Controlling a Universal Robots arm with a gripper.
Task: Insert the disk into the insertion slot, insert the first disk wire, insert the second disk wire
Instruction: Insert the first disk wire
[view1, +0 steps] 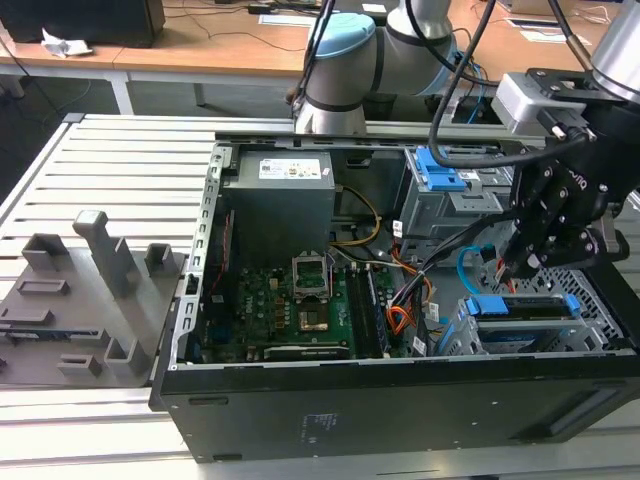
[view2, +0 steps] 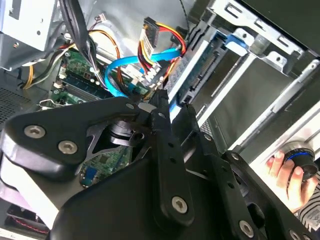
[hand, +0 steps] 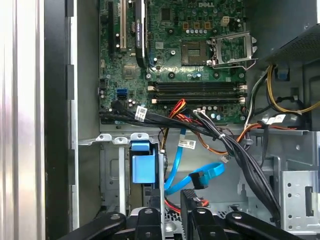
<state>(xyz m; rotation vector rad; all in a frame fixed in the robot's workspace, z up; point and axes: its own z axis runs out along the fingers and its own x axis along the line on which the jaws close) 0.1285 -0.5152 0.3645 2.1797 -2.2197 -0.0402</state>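
- exterior view: the gripper (view1: 522, 262) hangs inside the open computer case (view1: 330, 420), just over the disk (view1: 520, 308). the disk sits in the insertion slot (view1: 600, 295), and the second disk wire (view1: 463, 268) loops close beside it.
- second wrist view: the gripper (view2: 172, 107) is near the disk (view2: 192, 75). the first disk wire (view2: 151, 31) lies unplugged, its plug beside the curving second disk wire (view2: 117, 70). a person's hand (view2: 286, 172) is outside the case.
- first wrist view: the gripper (hand: 172, 210) is near the second disk wire (hand: 172, 170), with the motherboard (hand: 175, 45) beyond. the pincer is partly spread.
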